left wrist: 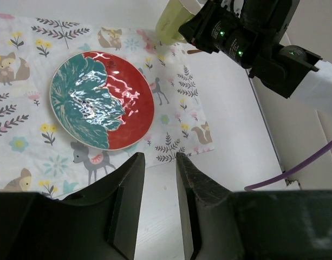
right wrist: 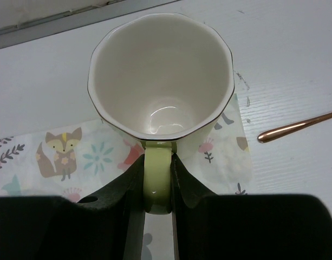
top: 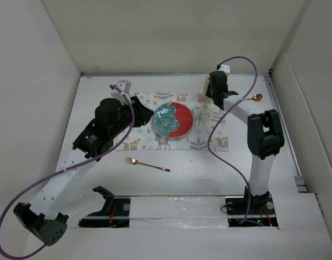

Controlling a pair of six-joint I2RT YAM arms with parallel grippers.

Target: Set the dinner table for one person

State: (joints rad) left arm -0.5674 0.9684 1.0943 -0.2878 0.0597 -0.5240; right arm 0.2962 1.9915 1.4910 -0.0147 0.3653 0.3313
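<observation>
Below my left gripper (left wrist: 159,160) spreads the dinner table (left wrist: 230,124), white and bare past the edge of the woodland placemat (left wrist: 25,135). My left jaws stand narrowly apart and hold nothing. Just right of them, the red-and-teal plate (left wrist: 101,100) lies on the placemat. Behind that gripper, toward my bases, a copper fork (top: 147,164) lies on the bare table. My right gripper (right wrist: 157,165) pinches the handle of a pale green mug (right wrist: 160,70), upright over the placemat's corner; whether it touches down I cannot tell. Right of that gripper, a copper spoon (right wrist: 295,127) lies on the table.
</observation>
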